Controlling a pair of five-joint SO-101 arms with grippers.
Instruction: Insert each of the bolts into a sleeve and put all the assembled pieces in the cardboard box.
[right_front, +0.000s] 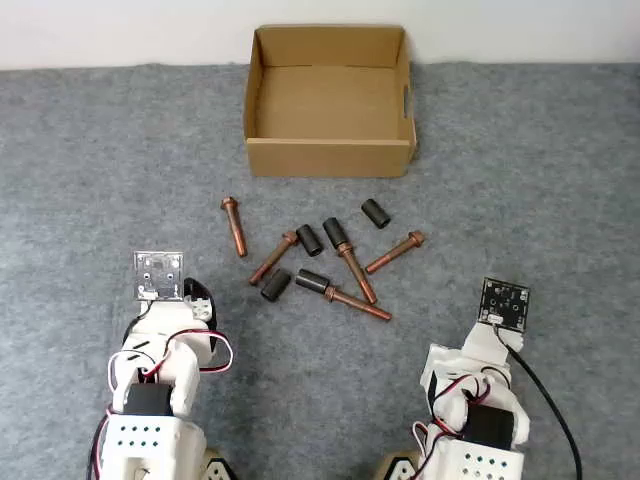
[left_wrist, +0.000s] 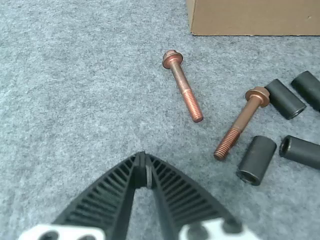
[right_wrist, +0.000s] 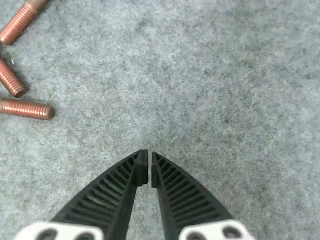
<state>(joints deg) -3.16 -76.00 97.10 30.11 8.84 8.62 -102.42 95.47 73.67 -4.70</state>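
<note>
I log the left gripper (left_wrist: 145, 159) with fingers closed on nothing, and the right gripper (right_wrist: 149, 156) likewise. Both sit low over the grey mat (right_front: 80, 180). Bolts (right_front: 235, 228) and sleeves (right_front: 376, 213) lie scattered just before the cardboard box (right_front: 330, 157), all outside it.

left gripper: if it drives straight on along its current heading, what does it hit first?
Likely only the mat. The left gripper, jaws shut, aims past the nearest bolt, which lies just beside its line. How narrowly it would pass the bolt is hard to judge from these views.
</note>
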